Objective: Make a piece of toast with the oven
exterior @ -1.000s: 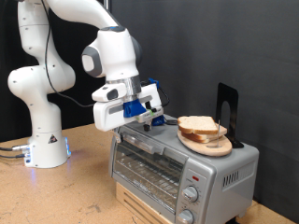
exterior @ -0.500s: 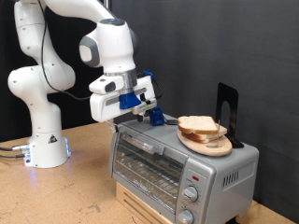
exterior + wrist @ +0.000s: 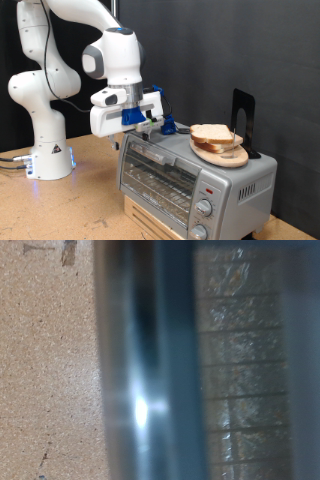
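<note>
Silver oven [image 3: 190,175], gripper [image 3: 158,127] above.

My gripper [image 3: 150,123] hangs just above the oven [image 3: 190,180], at its top edge. The toast [image 3: 214,137] sits on a plate [image 3: 222,155] atop that oven, toward the exterior view's right of me.

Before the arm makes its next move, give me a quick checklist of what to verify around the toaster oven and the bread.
1. Oven door shut, glass facing front: ok.
2. Bread slices stacked on the wooden plate on top of the oven, apart from the gripper: ok.
3. Gripper over the oven's top edge on the exterior view's left, near the door's top: ok.
4. Gripper open or shut: open.
5. Anything held: nothing; the blurred wrist view shows only the oven's metal edge and wire rack.
</note>
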Motion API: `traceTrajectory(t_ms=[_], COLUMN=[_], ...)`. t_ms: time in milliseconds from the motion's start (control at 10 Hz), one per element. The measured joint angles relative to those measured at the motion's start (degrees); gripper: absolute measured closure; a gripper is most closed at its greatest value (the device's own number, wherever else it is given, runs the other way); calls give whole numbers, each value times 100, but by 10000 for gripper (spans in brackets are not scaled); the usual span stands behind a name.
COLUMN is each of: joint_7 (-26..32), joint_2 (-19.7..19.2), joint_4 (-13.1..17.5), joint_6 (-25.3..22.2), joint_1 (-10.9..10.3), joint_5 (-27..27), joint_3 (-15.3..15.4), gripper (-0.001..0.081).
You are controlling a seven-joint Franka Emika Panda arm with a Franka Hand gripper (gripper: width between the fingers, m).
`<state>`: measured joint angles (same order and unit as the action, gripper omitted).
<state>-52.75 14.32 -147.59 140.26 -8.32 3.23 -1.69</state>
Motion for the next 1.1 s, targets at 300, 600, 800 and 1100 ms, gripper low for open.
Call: traceTrajectory(t_ms=[300, 600, 800, 1100], joint_7=[11, 108, 112, 113], joint_2=[-83, -76, -91, -151], joint_4=[45, 61, 74, 79], joint_6=[36, 17, -28, -28], joint_1=[113, 282, 437, 595], joint_5=[-58, -165, -315, -439], joint_3=[-15, -120, -163, -251], gripper=[-2, -2, -2, -2])
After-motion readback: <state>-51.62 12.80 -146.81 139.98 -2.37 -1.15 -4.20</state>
